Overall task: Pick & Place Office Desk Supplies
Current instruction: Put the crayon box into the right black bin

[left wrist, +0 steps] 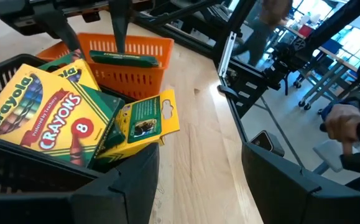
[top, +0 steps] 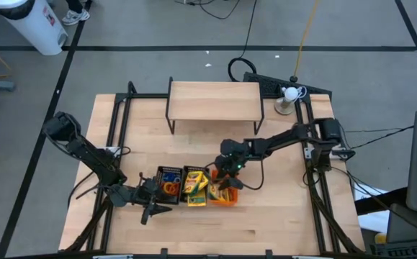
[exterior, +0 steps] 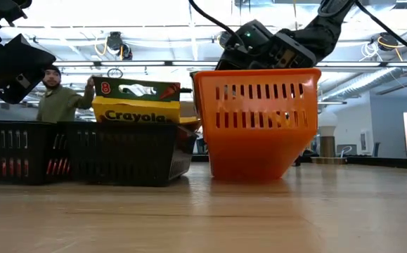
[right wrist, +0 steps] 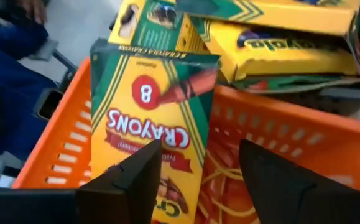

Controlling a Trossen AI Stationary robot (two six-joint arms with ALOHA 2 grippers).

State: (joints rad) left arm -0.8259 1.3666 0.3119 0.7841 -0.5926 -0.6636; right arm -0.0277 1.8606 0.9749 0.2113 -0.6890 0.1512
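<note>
Legible markings, by view.

Low view: crayon box (exterior: 136,100) above the black tray (exterior: 129,156) reads "Crayola" on its yellow side; a white "8" in a red disc stands on its green top edge.

Left wrist view: front box (left wrist: 40,115) in the black tray reads "Crayola", "CRAYONS" and "8". Small print on the green-backed box (left wrist: 143,119) is not readable.

Right wrist view: box (right wrist: 150,124) in the orange tray (right wrist: 304,146) shows "CRAYONS" and "8", inverted. Yellow box beyond (right wrist: 279,50) shows part of "Crayola", upright.

High view: nothing readable.
</note>
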